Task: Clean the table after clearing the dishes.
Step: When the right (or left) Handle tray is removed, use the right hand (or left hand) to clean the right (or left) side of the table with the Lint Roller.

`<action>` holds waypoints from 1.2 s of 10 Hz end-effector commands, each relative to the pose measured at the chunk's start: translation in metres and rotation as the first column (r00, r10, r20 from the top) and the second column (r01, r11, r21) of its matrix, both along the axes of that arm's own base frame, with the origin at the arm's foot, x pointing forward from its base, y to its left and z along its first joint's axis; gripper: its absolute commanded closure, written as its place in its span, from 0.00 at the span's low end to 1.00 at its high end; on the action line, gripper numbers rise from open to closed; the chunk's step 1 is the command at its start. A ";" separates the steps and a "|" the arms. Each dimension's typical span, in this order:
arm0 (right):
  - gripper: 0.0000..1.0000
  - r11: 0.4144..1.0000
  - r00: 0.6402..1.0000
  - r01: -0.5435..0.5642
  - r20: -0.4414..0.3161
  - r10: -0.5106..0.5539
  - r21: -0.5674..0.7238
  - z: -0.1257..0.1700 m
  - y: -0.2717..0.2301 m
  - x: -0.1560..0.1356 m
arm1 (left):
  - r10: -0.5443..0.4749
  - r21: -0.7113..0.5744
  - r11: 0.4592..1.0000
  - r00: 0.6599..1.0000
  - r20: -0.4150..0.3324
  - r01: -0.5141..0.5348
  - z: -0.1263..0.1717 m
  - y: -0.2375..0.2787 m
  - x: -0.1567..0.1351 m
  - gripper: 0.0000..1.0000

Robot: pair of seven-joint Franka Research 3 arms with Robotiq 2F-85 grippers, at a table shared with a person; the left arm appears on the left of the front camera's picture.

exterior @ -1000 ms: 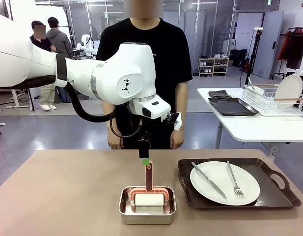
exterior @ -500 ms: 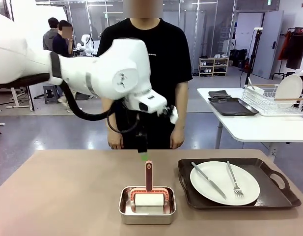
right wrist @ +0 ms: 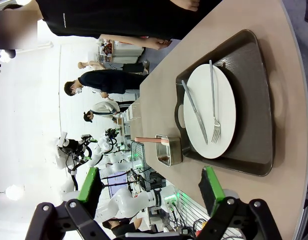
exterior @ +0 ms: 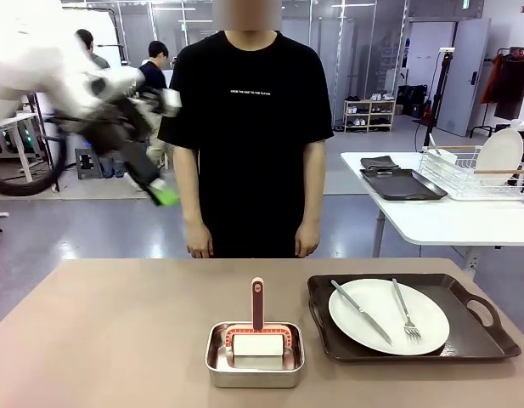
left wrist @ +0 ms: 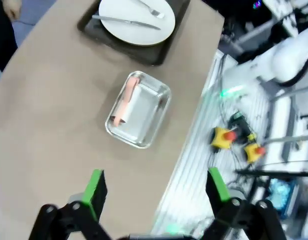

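Beige bench [exterior: 117, 323] ahead of me: a steel pan [exterior: 212, 361] holds a pink-handled brush [exterior: 258, 306]. Just right of it, a dark tray [exterior: 478, 336] carries one white plate [exterior: 431, 327] with knife [exterior: 361, 311] and fork [exterior: 405, 311]. My left fingers [left wrist: 96, 186] and right fingers [right wrist: 89, 186] are spread wide, gripping nothing.

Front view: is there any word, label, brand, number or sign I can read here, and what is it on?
Black T-shirt of the person: one line of small white print across the chest, too small to read.
Green sign near the ceiling: too small to read.
Plate, tray, steel pan, table: no print that I can see.
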State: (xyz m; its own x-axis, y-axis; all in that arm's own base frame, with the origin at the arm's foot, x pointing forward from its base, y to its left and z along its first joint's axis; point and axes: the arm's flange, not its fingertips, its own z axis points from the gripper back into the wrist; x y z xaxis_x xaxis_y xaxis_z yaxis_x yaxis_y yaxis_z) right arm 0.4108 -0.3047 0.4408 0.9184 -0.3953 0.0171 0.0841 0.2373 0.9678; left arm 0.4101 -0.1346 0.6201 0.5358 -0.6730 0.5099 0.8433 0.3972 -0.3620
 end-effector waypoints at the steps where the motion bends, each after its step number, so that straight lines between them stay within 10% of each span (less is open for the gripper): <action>1: 0.00 1.000 1.000 0.002 0.005 -0.002 0.003 0.003 0.001 -0.001 | 0.172 -0.115 0.977 0.984 -0.053 -0.177 -0.003 0.084 -0.035 0.00; 9: 0.00 1.000 1.000 0.002 0.005 -0.002 0.003 0.003 0.001 -0.001 | 0.564 -0.423 0.619 0.750 -0.347 -0.661 -0.092 0.362 -0.149 0.00; 12: 0.00 1.000 1.000 0.002 0.005 -0.002 0.003 0.003 0.001 -0.001 | 0.568 -0.432 0.585 0.728 -0.385 -0.686 -0.116 0.401 -0.171 0.00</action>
